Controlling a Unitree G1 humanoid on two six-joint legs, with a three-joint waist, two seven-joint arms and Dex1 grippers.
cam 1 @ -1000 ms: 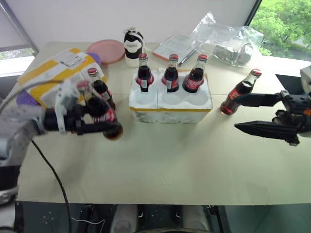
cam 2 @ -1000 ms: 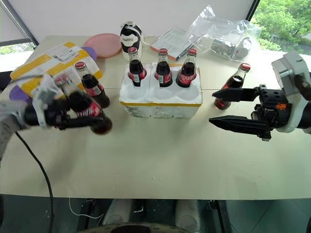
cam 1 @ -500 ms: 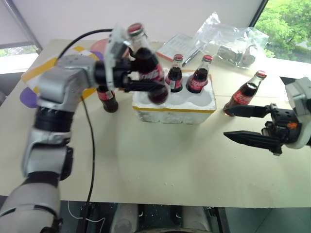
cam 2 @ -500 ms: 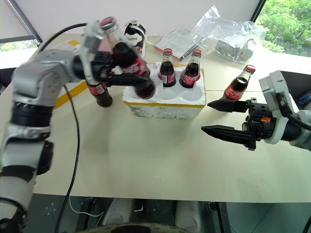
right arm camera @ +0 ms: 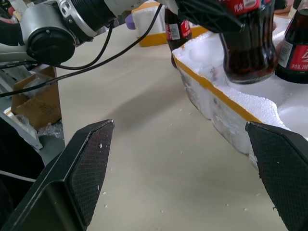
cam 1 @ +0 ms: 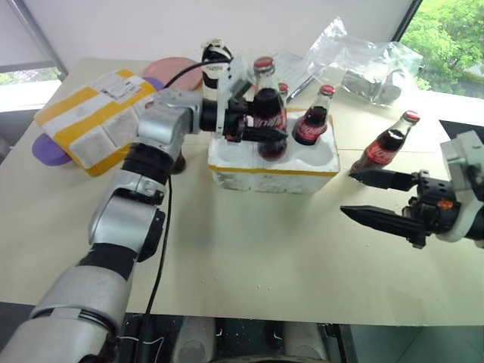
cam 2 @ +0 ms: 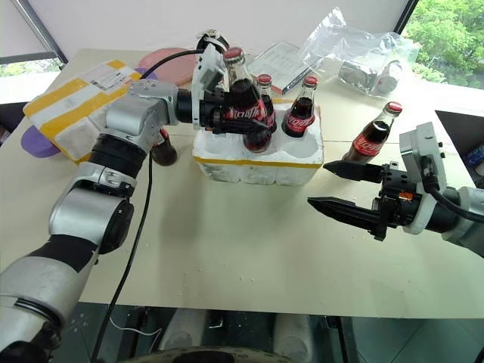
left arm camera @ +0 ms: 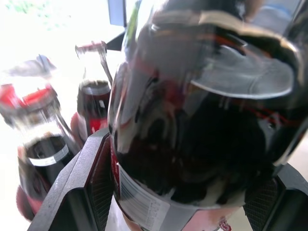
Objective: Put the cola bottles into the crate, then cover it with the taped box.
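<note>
The left hand (cam 2: 240, 119) pinches a dark glass cola bottle with a red cap (cam 2: 243, 106), seemingly just above the low white styrofoam crate (cam 2: 257, 162); the right hand (cam 2: 336, 187) hangs spread over the desk (cam 2: 227, 242).

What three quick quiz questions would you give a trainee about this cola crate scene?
1. True or false: the taped box already covers the crate.
2. What is the left claw holding? A, a cola bottle; B, the clear bag; C, nothing.
3. Fill in: the right claw, beside the loose bottle on the table, is ___ and empty.

Key: 1 false, the box lies on the table apart from the crate. 2 A. 3 open.
</note>
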